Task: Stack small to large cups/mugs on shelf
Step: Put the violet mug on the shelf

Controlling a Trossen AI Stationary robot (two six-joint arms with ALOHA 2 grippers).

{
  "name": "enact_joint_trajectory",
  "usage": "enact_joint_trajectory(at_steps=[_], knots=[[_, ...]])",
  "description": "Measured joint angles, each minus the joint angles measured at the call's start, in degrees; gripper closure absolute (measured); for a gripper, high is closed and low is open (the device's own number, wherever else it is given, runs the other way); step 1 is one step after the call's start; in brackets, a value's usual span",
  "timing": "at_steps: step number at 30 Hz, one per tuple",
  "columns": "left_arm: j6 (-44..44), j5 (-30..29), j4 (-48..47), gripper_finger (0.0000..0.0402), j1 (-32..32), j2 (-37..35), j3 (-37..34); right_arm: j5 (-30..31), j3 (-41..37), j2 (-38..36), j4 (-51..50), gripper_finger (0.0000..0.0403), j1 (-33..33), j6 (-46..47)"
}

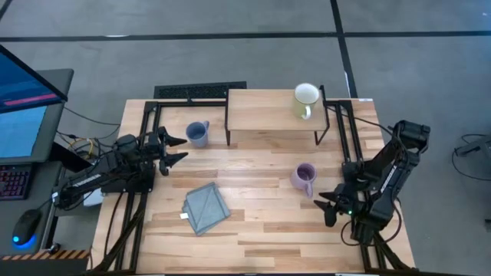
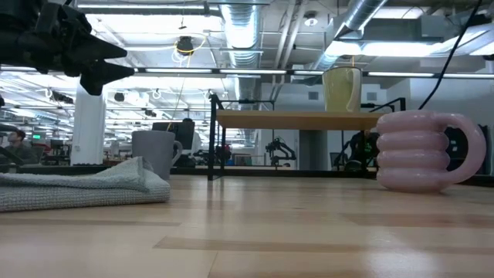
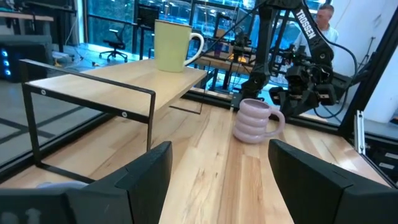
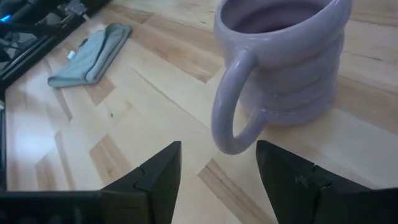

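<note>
A: On the tabletop [image 1: 261,230], 2 of 3 mugs are off the shelf [image 1: 261,111]. Cream mug [image 1: 305,100] stands upright on the shelf's 3 o'clock end. Purple mug [image 1: 304,177] sits at about 4 o'clock from tabletop centre; blue mug [image 1: 198,133] at about 10 o'clock, just beside the shelf's leg. Folded cloth [image 1: 205,208] lies at 7 o'clock, well apart from all 3.

B: Arms?

A: Right gripper [image 4: 217,171] hovers just short of the purple mug, jaws spread and empty, handle pointing back toward them. Left gripper [image 1: 173,149] hangs near the blue mug at its 8 o'clock, jaws also spread, nothing held.

B: Step in hand, as judged?

A: Right arm picking the purple mug. Advice: the ridged wall looks slippery for a side pinch, so take the rim or the handle loop squarely, 1 jaw inside. Close only once centred, lift straight, keep it upright. If nesting is meant, the cream mug looks the largest and would be the base.

B: Any writing?

A: "TROSSEN" reads in white on the right arm [image 3: 308,31] in the left wrist view. No legible labels on the mugs or cloth.
</note>
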Motion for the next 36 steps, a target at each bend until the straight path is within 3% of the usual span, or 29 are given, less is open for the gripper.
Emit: enact_joint_trajectory(at_steps=[9,15,25,31,36], knots=[[-0.2,0.0,0.0,0.0145,0.0,0.0,0.0,0.0,0.0,0.0,1.4,0.0173,-0.4,0.0],[-0.2,0.0,0.0,0.0145,0.0,0.0,0.0,-0.9,0.0,0.0,1.5,0.0173,-4.4,0.3],[-0.2,-0.3,0.0,0.0145,0.0,0.0,0.0,-1.3,0.0,0.0,6.0,0.0173,-12.8,-11.6],[-0.2,-0.3,0.0,0.0145,0.0,0.0,0.0,-8.5,1.4,0.0,6.5,0.0174,-17.8,-15.4],[-0.2,-0.3,-0.1,0.0145,0.0,0.0,0.0,-9.5,1.8,0.0,6.3,0.0194,-20.2,-18.0]])
